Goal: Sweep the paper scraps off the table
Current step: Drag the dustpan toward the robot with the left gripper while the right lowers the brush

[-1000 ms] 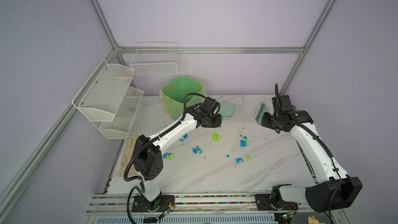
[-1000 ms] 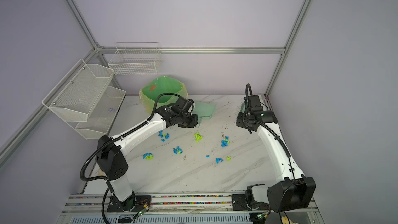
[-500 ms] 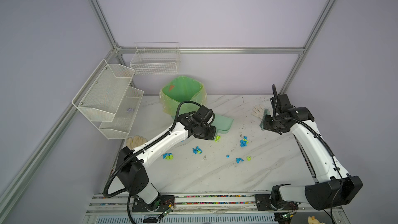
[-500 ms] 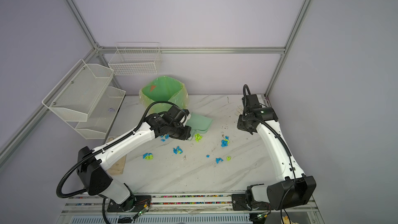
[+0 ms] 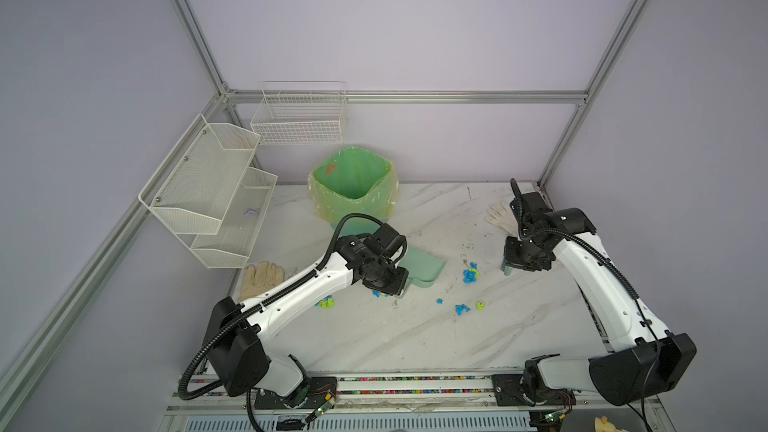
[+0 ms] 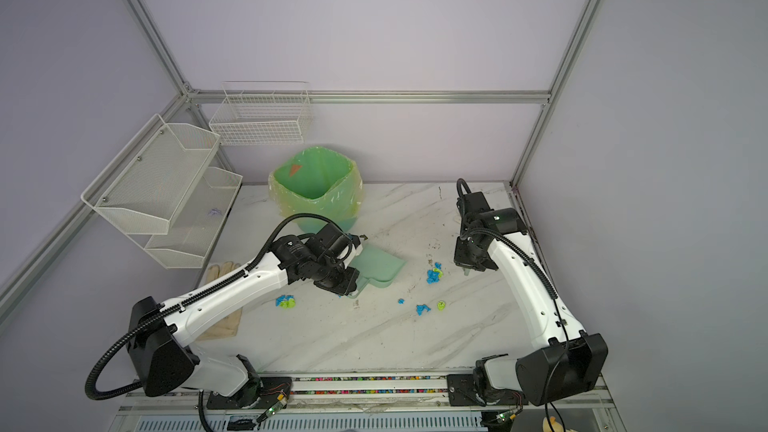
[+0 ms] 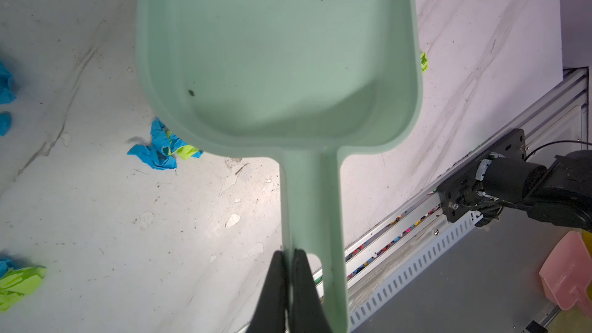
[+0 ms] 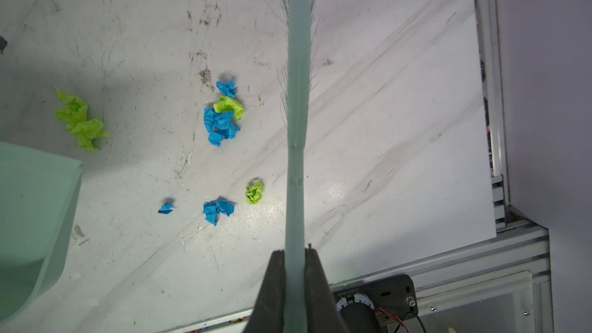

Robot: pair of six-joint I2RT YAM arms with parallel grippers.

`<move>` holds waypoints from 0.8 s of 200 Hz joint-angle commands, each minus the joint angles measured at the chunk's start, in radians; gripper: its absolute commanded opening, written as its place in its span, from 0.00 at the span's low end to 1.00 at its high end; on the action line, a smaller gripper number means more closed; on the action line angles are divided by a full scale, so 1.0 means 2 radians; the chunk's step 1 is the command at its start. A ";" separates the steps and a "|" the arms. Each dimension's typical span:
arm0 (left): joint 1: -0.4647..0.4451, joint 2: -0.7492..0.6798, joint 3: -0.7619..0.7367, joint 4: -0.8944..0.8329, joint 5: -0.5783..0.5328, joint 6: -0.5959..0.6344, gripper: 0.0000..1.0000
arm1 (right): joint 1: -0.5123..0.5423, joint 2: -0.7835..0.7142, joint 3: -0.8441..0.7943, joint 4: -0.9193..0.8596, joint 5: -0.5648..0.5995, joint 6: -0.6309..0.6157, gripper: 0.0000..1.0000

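Right wrist view gives you the key relation. Your right jaws are clamped on the handle of the slim pale green brush (image 8: 298,91), which runs straight out from them. The crumpled blue and neon yellow-green paper scraps (image 8: 222,120) lie on the white marble-veined desk (image 8: 384,123) to one side of that handle, the side where the pale green plastic dustpan (image 8: 32,219) sits. So the brush stands broadside to the scraps, between them and the desk's right edge.

In both top views the biggest wad lies between the brush and the pan's open lip, just beside the brush. A few smaller scraps lie nearer the front edge, and others sit by the left arm (image 5: 299,297).

Your left jaws are closed on the dustpan's handle, as the left wrist view shows, and the pan is empty but for a dark speck (image 7: 191,92). By my judgement the next stroke should drive toward the left edge, into that lip, and the right arm is the nearer one.
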 commanded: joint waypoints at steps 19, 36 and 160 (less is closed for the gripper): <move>-0.012 -0.049 -0.048 -0.012 0.032 0.020 0.00 | 0.010 -0.033 -0.034 -0.030 -0.021 0.011 0.00; -0.017 -0.053 -0.059 -0.019 0.037 0.023 0.00 | 0.013 -0.042 -0.060 -0.030 -0.029 0.011 0.00; -0.060 -0.061 -0.105 -0.036 0.043 0.024 0.00 | 0.071 -0.038 -0.100 -0.029 -0.049 0.026 0.00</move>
